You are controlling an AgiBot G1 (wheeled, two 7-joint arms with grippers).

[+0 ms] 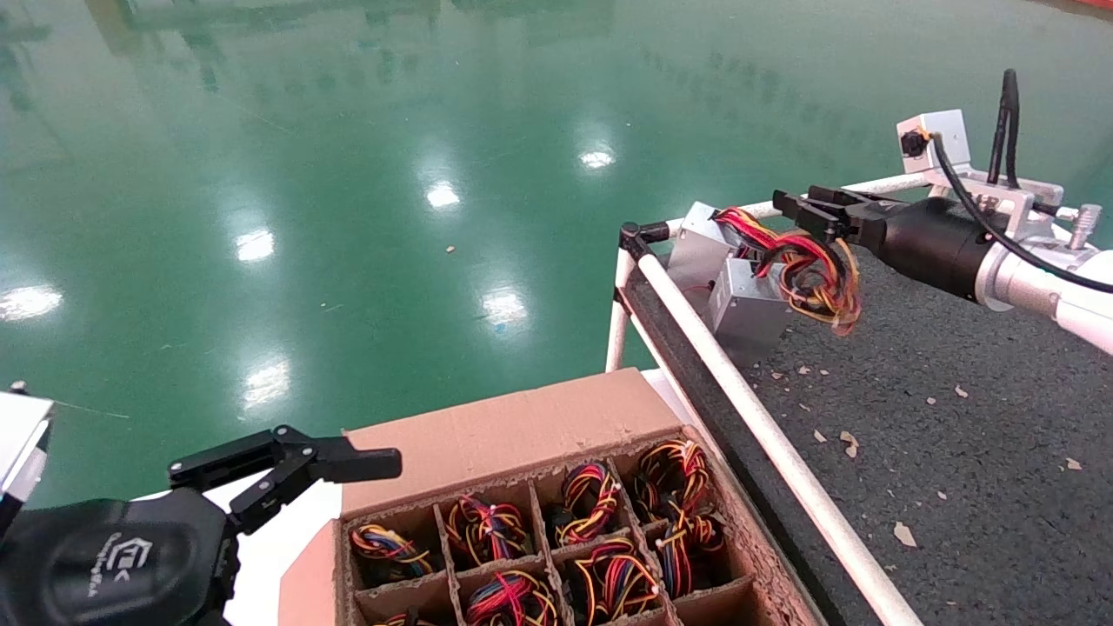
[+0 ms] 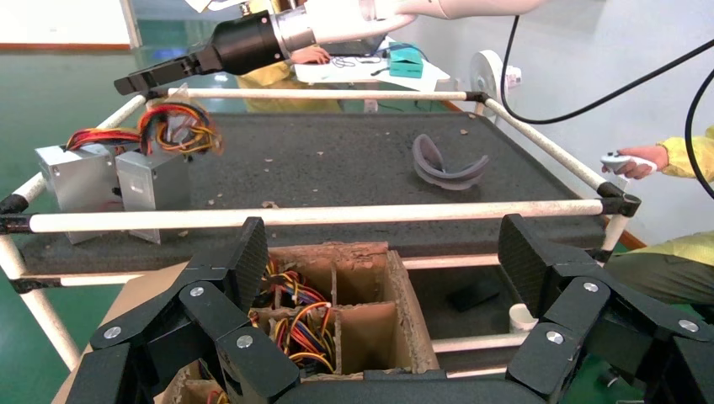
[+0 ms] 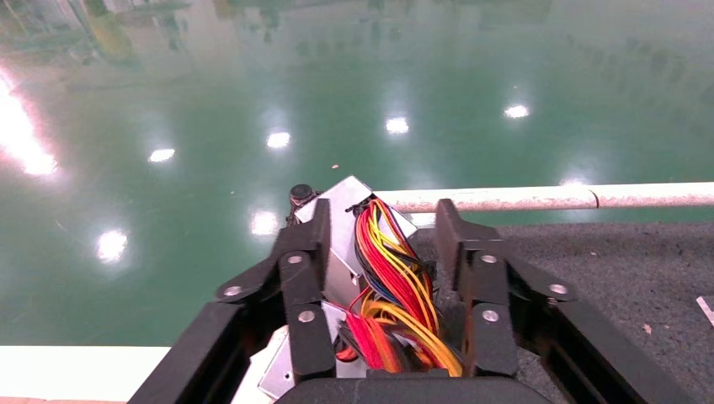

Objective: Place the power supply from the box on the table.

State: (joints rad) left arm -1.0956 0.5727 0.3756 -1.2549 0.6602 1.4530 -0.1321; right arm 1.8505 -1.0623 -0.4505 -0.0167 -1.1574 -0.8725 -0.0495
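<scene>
right gripper (image 1: 804,211): mine, out over the far corner of the table (image 1: 956,452), at about 2 o'clock in the head view. my fingers (image 3: 307,278) stand apart with the wire bundle (image 1: 813,269) running between them; i cannot tell whether either pad touches the wires, and i judge it a loose straddle, not a pinch.
power supply (image 1: 748,304): at the table's far corner, just inside the white rail (image 1: 765,426), low edge on or close to the mat, body tilted, its wires looping up toward my fingers.
second unit (image 1: 700,252): another silver power supply touching the first, nearer the black corner joint (image 1: 633,235), at its 11 o'clock.
left gripper (image 1: 287,465): parked at 8 o'clock, fingers spread wide, holding nothing, hanging beside the box (image 1: 513,435).
box: at 6 o'clock, just beside the table's near rail, most of its cells full of more wired units.
step in hand: as i judge it, the release. the supply is over the table, not the box, so the carry looks done.
next move: i would spread wider if any wire is caught, then draw straight back and up so the bundle slips free of my fingers.
risk: a snagged wire could drag the unit over or push it against the rail.
</scene>
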